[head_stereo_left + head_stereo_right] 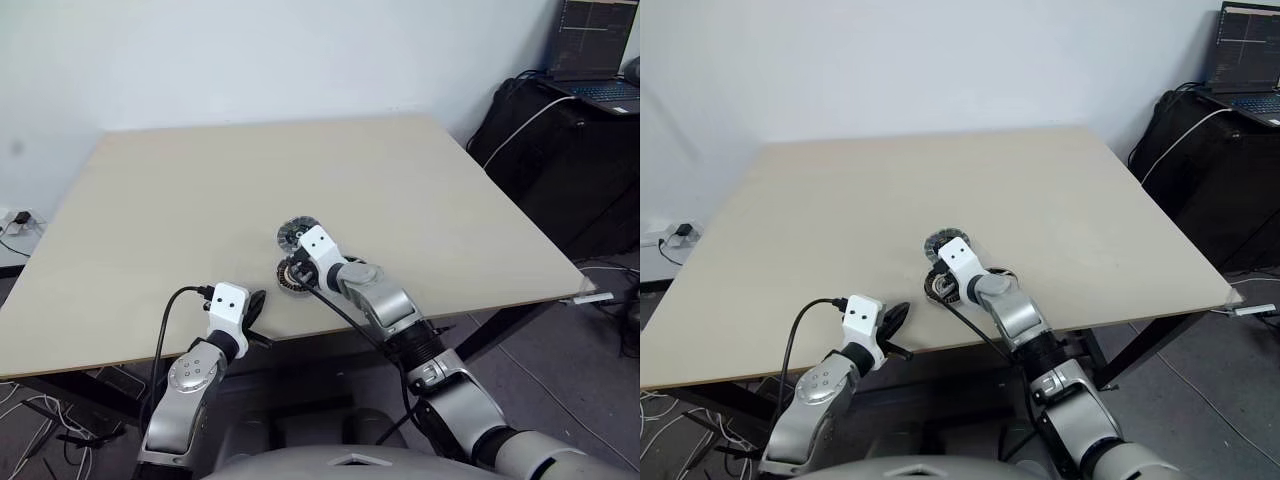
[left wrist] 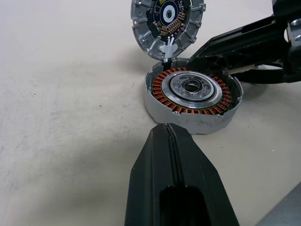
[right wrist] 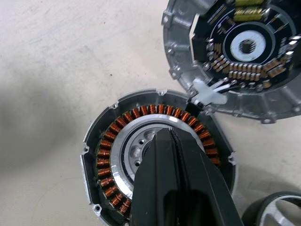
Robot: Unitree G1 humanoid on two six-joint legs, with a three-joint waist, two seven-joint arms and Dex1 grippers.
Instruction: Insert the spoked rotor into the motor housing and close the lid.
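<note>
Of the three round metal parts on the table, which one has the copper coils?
The motor housing, under the shut right gripper. The lid beside it shows a circuit board; the spoked rotor is open.

Lighting even, diffuse, moderately bright across the counter (image 1: 200,200). Shadows soft and faint; a broad grey one lies beside the motor housing (image 3: 101,141). Slight glare on its metal centre. Near fingers (image 2: 178,188) blurred, out of focus.

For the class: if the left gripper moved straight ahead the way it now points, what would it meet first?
Most likely the near outer wall of the motor housing, which sits directly ahead of the shut left gripper on the table. The gap between them is hard to judge.
</note>
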